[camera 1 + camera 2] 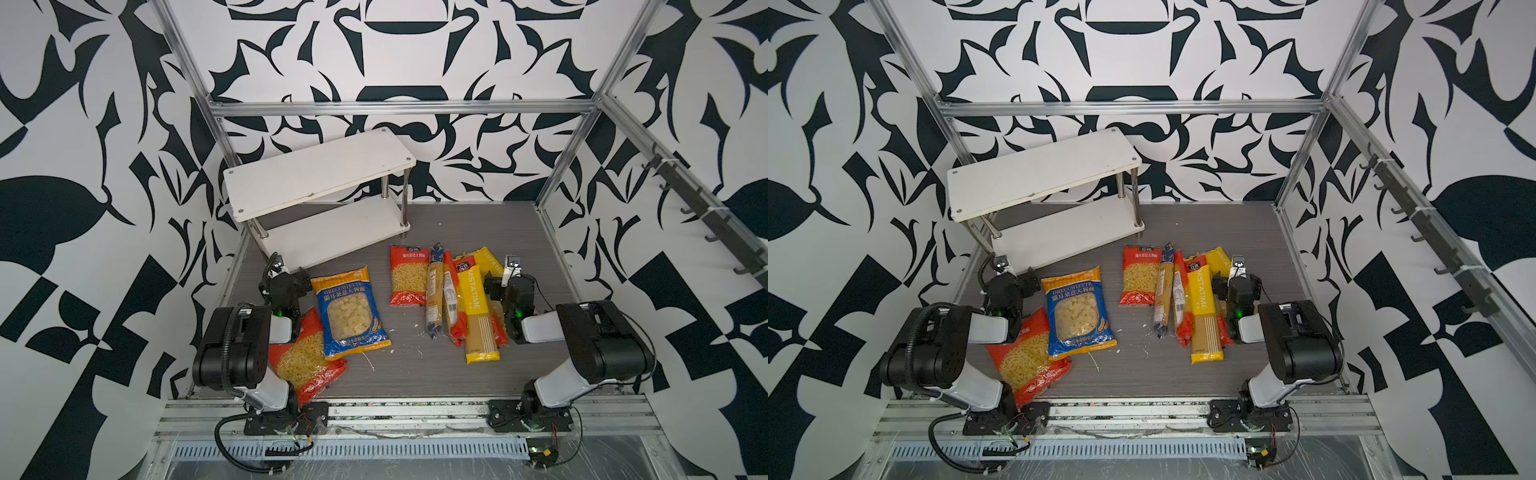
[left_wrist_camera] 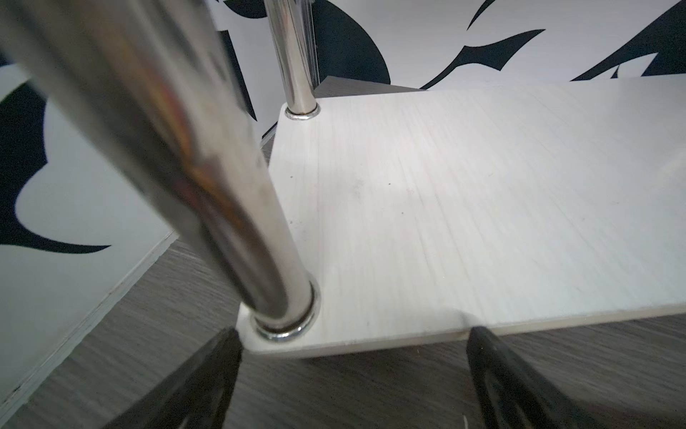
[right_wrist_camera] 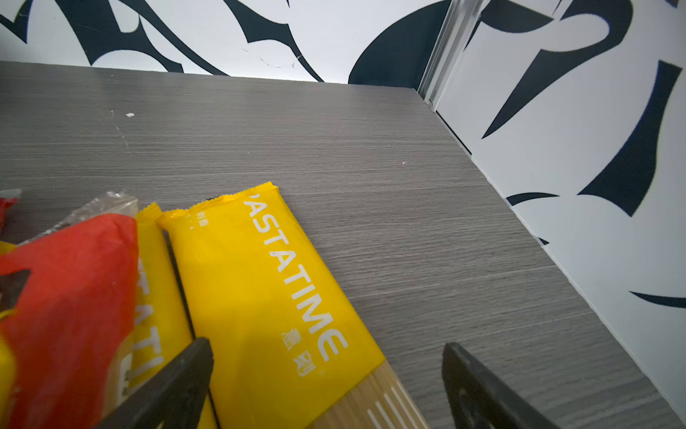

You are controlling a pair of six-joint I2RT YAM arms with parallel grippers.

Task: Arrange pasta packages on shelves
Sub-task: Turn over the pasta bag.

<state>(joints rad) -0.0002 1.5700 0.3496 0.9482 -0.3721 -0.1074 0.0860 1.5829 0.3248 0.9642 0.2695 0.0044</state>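
Leftmost, the left pincer (image 2: 352, 343) has its jaws spread wide, just beside the near corner of the lower board of the shelves (image 1: 320, 174), close to a shiny metal post (image 2: 208, 193). These white two-tier shelves stand at the back left of the grey worktop (image 1: 436, 374). In front of them lies a red-orange short-pasta bag (image 1: 303, 361), with a blue-orange bag (image 1: 351, 311) overlapping it, then a second red-orange bag (image 1: 409, 276) lying apart. Further right, long spaghetti packs (image 1: 451, 303) in blue, red and yellow lie heaped side by side. The right pincer (image 3: 326, 349), jaws spread, hangs over the heap's outermost yellow pack (image 3: 267, 289)
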